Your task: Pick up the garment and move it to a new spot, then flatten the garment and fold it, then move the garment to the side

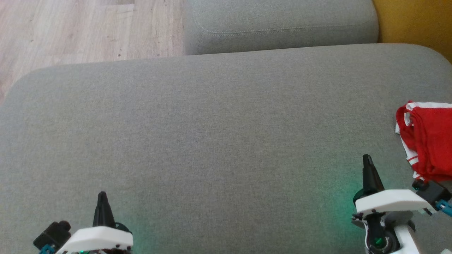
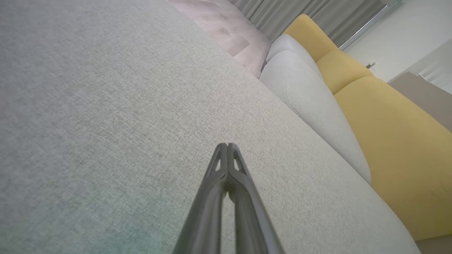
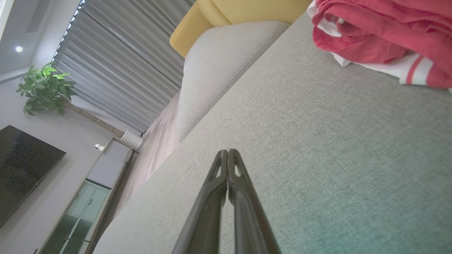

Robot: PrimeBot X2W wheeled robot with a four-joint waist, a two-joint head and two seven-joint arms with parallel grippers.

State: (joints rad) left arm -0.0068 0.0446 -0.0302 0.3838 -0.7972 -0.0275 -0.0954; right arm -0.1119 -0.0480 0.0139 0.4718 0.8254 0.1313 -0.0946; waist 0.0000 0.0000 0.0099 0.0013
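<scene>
The garment [image 1: 429, 141] is a red piece with white striped trim, folded in a compact stack at the right edge of the grey cushion [image 1: 212, 141]. In the right wrist view the garment [image 3: 381, 31] lies at the upper right, ahead and to the side of the fingertips. My right gripper [image 1: 367, 159] [image 3: 227, 152] hovers low over the cushion, left of the stack and apart from it, shut with nothing in it. My left gripper [image 1: 102, 194] [image 2: 227, 145] sits at the near left, shut and empty, far from the garment.
A second grey cushion [image 1: 279, 24] stands behind the first. A yellow sofa back [image 1: 413, 21] runs along the right. Wooden floor [image 1: 70, 31] lies past the cushion's far left edge. A potted plant [image 3: 44, 88], blinds and a cabinet stand further off.
</scene>
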